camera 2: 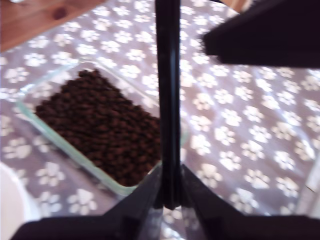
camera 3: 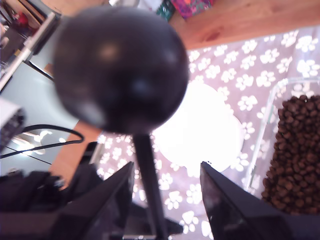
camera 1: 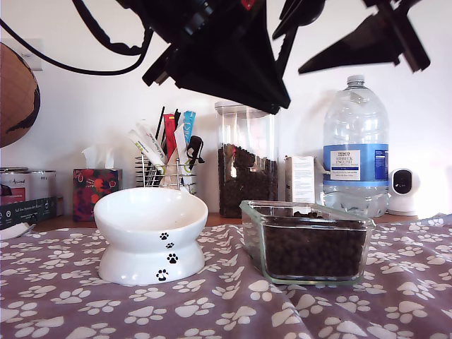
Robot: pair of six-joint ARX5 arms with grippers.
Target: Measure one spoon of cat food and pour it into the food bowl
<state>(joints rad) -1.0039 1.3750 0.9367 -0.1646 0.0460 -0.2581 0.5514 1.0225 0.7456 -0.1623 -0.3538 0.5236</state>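
Black spoon (camera 3: 120,70) cup high up, right of food bowl (camera 3: 200,127)

Bright, even daylight fills the exterior view; the arms overhead read as black silhouettes against the pale wall. The bowl (camera 1: 150,233) is sharp there but blown out to featureless white in the second wrist view, where the spoon (camera 3: 120,70) is blurred close to the lens. The first wrist view is soft throughout.

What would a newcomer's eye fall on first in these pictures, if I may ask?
Probably the white food bowl with black paw prints, standing on the paw-print cloth toward the exterior view's left. Beside it, toward that view's right, sits a glass dish full of cat food. The black spoon looms close in the second wrist view.
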